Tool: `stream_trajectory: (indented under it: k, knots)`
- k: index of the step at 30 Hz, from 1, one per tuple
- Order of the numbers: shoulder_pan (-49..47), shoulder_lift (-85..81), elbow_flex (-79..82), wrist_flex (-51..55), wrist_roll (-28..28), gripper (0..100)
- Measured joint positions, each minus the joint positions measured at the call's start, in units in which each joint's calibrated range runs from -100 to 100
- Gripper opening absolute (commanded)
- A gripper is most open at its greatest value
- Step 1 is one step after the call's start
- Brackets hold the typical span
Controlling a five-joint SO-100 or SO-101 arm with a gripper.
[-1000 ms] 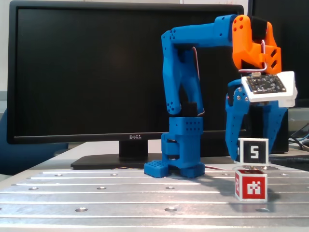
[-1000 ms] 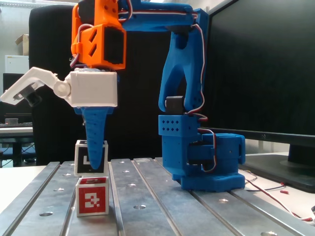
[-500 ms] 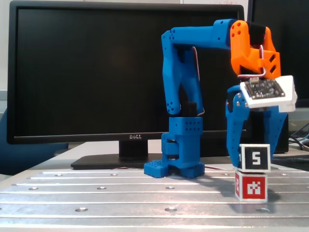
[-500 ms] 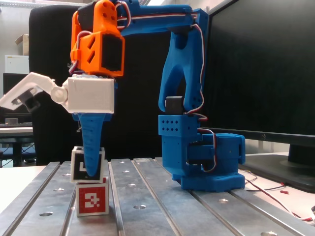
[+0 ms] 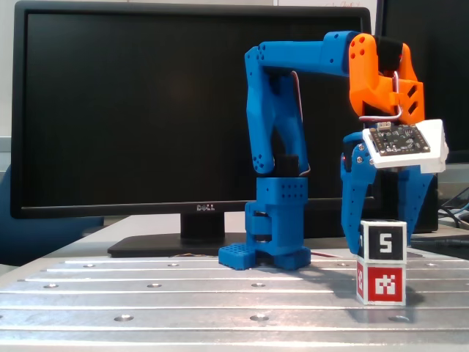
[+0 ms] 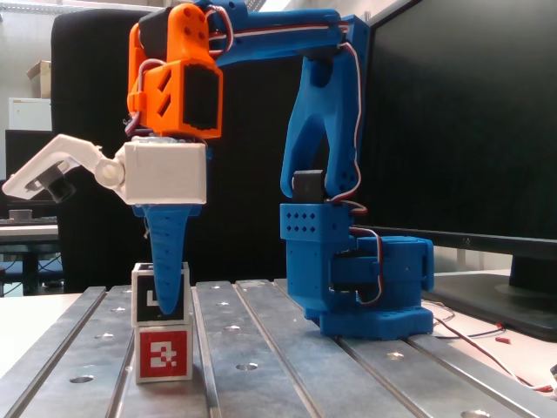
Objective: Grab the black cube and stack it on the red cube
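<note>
The black cube [image 5: 385, 240] with its white "5" mark rests level on top of the red cube [image 5: 382, 284], near the right front of the metal table. My gripper [image 5: 384, 238] comes straight down over the stack, one blue finger on each side of the black cube, shut on it. In the other fixed view, one blue finger [image 6: 170, 261] covers the middle of the black cube [image 6: 142, 296], which sits squarely on the red cube [image 6: 164, 353]. That view hides the second finger.
The arm's blue base [image 5: 275, 227] stands left of the stack, in front of a large black monitor [image 5: 139, 110]. The slotted metal table [image 5: 183, 293] stretches to the left. Red and white cables [image 6: 487, 335] lie beside the base.
The gripper has come down with the black cube, which hung clear above the red cube, then sat slightly tilted, and now rests level on it.
</note>
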Motion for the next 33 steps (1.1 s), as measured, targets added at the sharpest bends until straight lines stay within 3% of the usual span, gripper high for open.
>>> stream_trajectory:
  k: [24, 33]
  knots:
    - [0.0, -0.08, 0.36, 1.46, 0.0, 14]
    - [-0.07, 0.0, 0.54, 2.06, 0.0, 29]
